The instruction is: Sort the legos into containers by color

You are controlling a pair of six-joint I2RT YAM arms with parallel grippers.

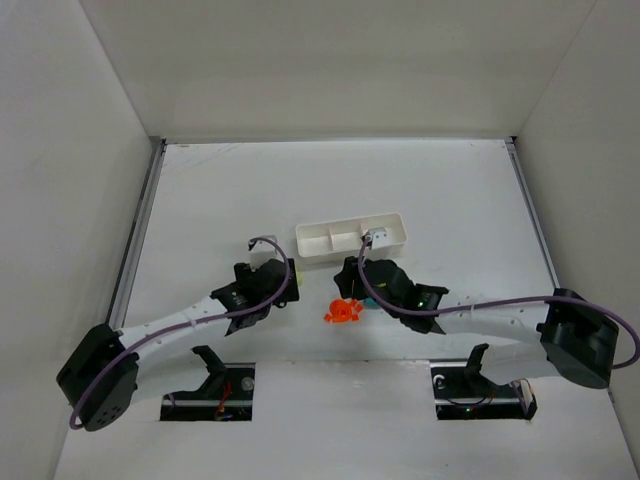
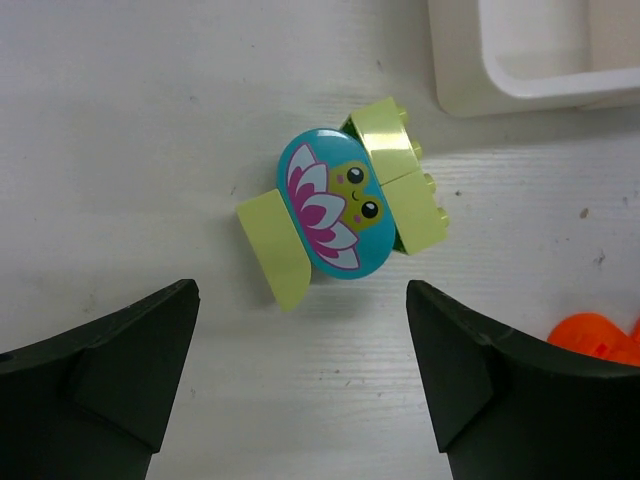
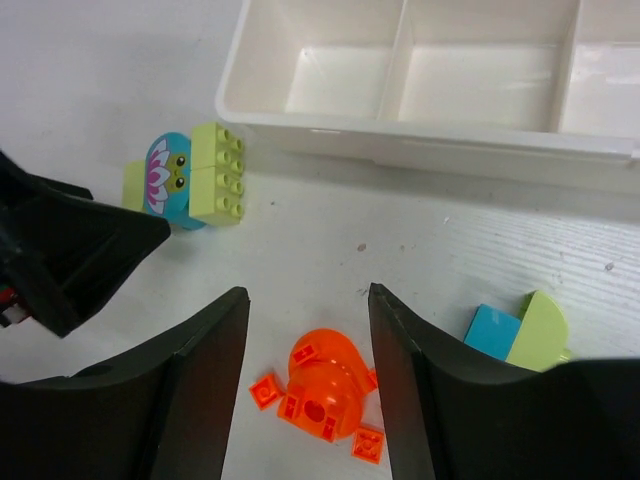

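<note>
The white tray lies across the middle of the table; its three compartments show nothing inside. A teal oval piece with a frog print is joined to yellow-green bricks and a flat yellow-green piece, just ahead of my open, empty left gripper. The same cluster shows in the right wrist view. An orange-red domed piece lies on the table between the fingers of my open right gripper. A teal tile and a yellow-green piece lie to its right.
The tray's near corner is close to the cluster. The orange piece sits between the two arms, its edge also in the left wrist view. The left gripper's finger shows at the left of the right wrist view. White walls enclose the table.
</note>
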